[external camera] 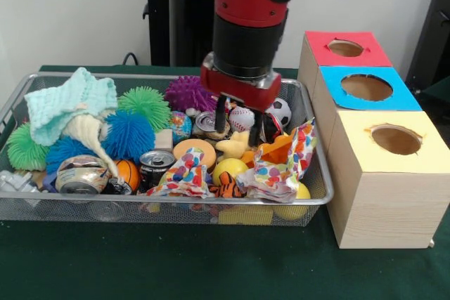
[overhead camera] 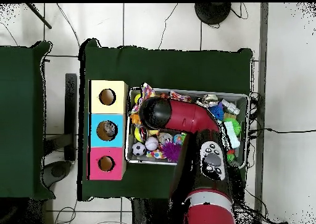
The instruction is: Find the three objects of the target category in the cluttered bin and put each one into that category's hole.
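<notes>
The end effector [external camera: 237, 126] hangs low in the bin [external camera: 320, 194], fingers spread and holding nothing, just beside a can [external camera: 206, 123]. Two more cans [external camera: 155, 165] [external camera: 81, 175] lie toward the bin's front. Something seems to sit inside the blue hole [overhead camera: 107, 130], though I can't tell what, so most of the job looks undone.

The red arm [overhead camera: 179, 116] reaches over the bin [overhead camera: 248, 129] beside three holed boxes [overhead camera: 108, 130].

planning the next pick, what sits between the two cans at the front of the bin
In the front view, an orange ball lies between the tipped can and the upright dark can, touching or nearly touching both.
</notes>
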